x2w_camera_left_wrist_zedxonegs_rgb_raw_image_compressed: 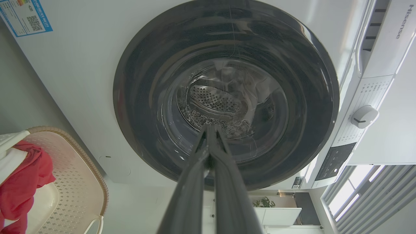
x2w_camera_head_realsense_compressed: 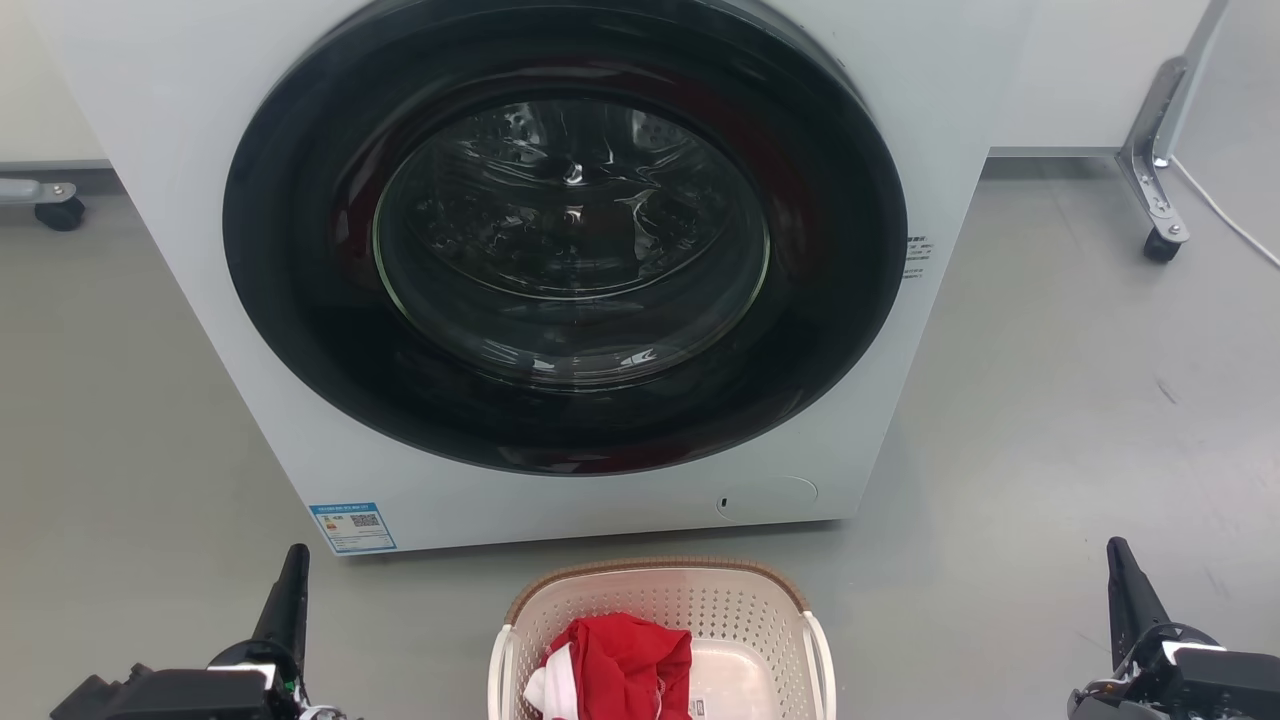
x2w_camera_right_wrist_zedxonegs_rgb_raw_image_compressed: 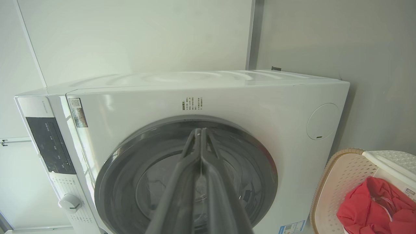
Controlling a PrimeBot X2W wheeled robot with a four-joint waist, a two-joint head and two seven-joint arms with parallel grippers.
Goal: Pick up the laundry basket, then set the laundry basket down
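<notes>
The laundry basket is cream-white and perforated, with a brown woven-look rim and white side handles. It stands on the floor at the bottom centre of the head view, in front of the washer, with red and white clothes inside. It also shows as the laundry basket at the lower left of the left wrist view, and as the laundry basket at the lower right of the right wrist view. My left gripper is shut, well left of the basket and touching nothing. On the basket's other side, my right gripper is shut, empty and well apart. Seen along their fingers, the left gripper and right gripper have their tips pressed together.
A white front-loading washer with a dark round door, shut, stands just behind the basket. A wheeled metal leg stands at the back right and a caster at the far left. Grey floor lies on both sides of the basket.
</notes>
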